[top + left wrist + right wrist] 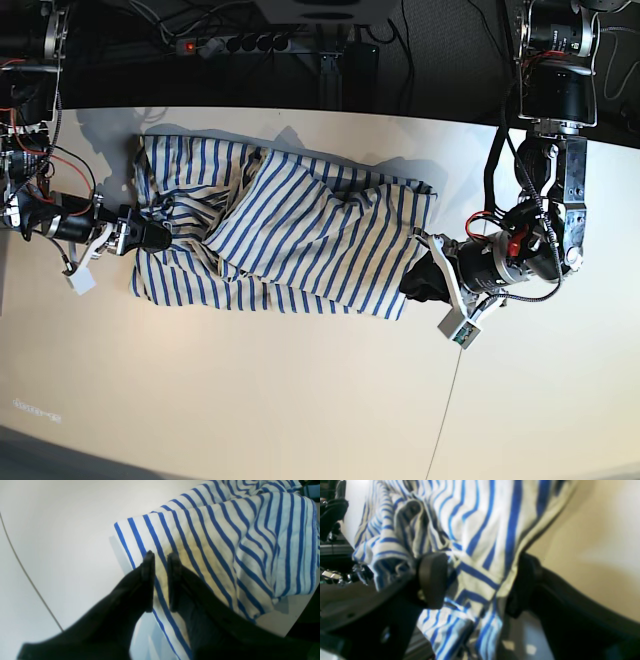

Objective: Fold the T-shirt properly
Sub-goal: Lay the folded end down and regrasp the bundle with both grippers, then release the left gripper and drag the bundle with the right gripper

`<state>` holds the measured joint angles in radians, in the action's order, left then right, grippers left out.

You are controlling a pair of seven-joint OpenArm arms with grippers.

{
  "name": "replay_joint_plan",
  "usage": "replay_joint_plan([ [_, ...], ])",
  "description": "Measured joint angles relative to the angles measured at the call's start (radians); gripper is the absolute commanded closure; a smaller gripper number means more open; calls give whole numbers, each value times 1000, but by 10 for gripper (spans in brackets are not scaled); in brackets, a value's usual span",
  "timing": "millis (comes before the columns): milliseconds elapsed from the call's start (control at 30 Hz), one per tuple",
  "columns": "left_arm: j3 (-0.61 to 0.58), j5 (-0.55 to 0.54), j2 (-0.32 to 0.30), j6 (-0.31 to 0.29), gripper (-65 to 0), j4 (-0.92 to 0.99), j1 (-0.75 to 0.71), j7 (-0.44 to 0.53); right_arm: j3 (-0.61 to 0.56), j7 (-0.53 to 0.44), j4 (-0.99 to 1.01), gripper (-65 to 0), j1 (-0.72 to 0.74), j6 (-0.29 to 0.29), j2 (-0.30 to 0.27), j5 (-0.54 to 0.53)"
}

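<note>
The T-shirt (300, 240), white with blue stripes, lies crumpled lengthwise across the white table (300, 390). My left gripper (428, 272) is at its right end. In the left wrist view the fingers (149, 580) of the left gripper (161, 555) stand nearly together with the shirt's edge (225, 542) running between them. My right gripper (160, 236) is at the shirt's left end. In the right wrist view the right gripper (477, 580) has its jaws wide apart, with bunched shirt cloth (480, 517) lying between them.
A thin seam (25, 575) runs over the table beside the left gripper and also shows in the base view (447, 400). A power strip (230, 43) and wiring lie behind the table's far edge. A small white block (82, 282) is part of the right gripper.
</note>
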<state>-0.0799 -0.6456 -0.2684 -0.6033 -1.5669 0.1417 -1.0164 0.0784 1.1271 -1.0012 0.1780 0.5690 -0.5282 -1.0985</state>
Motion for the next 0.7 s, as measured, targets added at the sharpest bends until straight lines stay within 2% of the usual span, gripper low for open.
replay_joint_plan([
  [67,0,1,0,0,-99,0,0,0,0,0,0,-236,3,0,20,43],
  [167,0,-1,0,0,-99,0,0,0,0,-2,1,-32,2,-1,44,74],
  [200,0,0,0,0,-99,0,0,0,0,-9,1,0,2,-2,47,66],
  [300,0,1,0,0,-99,0,0,0,0,-48,1,0,0,-3,47,67],
  [467,-1,-1,-8,0,-99,0,-1,-11,-6,-171,0,0,3,-4,40,186],
  [533,-1,-2,-24,0,-99,0,0,-15,-6,-211,0,0,5,-4,25,201],
  [700,-1,-6,-54,0,-99,0,0,-23,82,-200,5,0,-1,0,-40,246],
])
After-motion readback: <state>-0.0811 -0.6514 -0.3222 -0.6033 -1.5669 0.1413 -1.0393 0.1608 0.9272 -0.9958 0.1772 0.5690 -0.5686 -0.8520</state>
